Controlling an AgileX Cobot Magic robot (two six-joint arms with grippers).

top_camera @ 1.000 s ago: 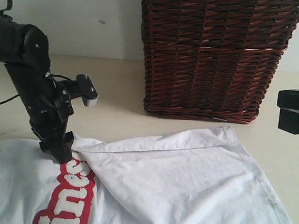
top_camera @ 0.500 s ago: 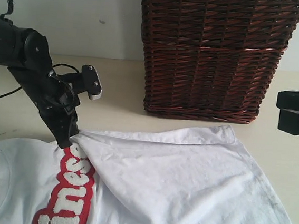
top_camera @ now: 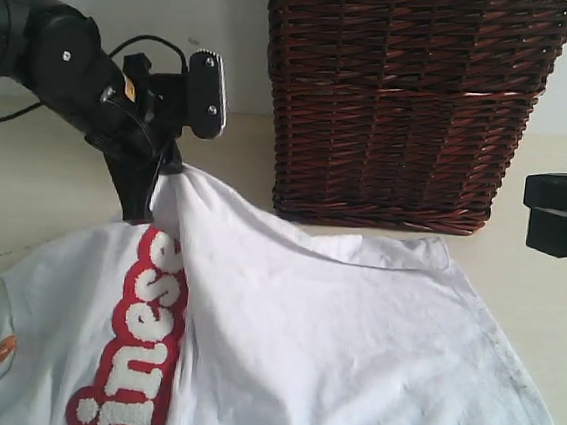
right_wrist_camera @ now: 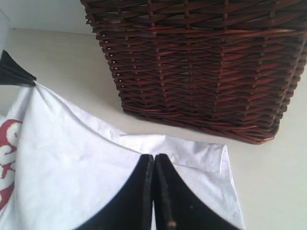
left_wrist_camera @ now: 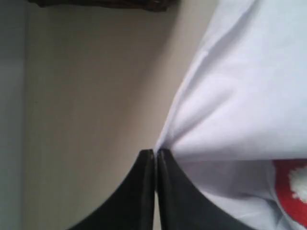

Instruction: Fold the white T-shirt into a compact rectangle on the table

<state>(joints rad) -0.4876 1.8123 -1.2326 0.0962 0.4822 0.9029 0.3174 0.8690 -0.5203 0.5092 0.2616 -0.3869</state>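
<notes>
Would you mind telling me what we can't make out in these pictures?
T-shirt, near side: exterior view, cut off by the bottom edge.
Lettering, its start: same view, runs off that edge.
Basket, inside: all views, hidden by its own walls.
Right tool: exterior view, cropped by the right edge; its wrist view doesn't show whether it touches cloth.

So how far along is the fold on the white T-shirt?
Done: one side of the white T-shirt lies folded over the front, hiding part of the red lettering. In hand: the left end effector, shut on the fold's edge, holds it up off the table. To do: no compact rectangle yet; the right end effector sits shut and empty at the side.
</notes>
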